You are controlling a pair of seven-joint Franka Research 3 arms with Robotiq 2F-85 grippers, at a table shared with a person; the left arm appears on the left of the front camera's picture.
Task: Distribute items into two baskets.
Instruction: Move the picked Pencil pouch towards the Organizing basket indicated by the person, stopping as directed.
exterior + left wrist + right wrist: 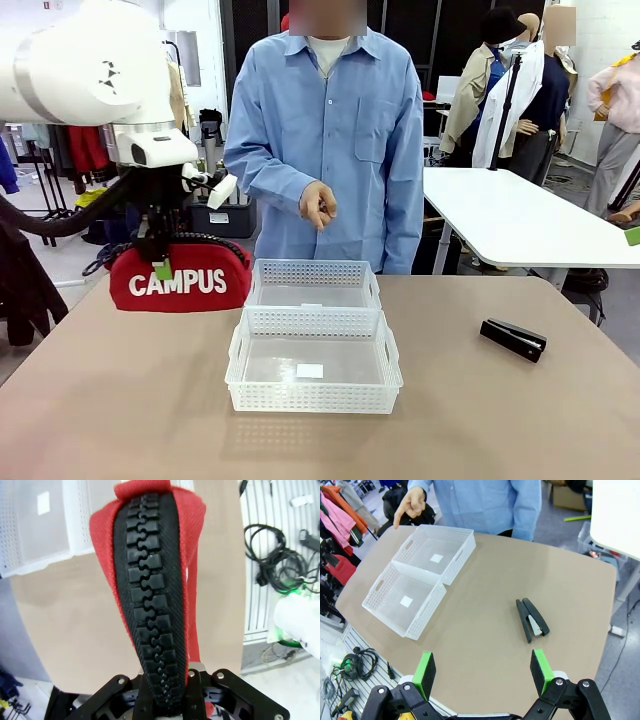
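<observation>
Where pinched, pouch partly hidden.

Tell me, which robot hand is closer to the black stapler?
Right. The right gripper hangs open above the table with the stapler just ahead of it. The left gripper is shut on the red pouch, across the baskets from the stapler.

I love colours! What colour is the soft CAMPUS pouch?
The soft zip pouch is red with white lettering; front view shows best.

The red soft CAMPUS zip pouch is partly hidden by a fingertip of the left gripper, and the label in the near white lattice plastic basket is too small to read.
</observation>
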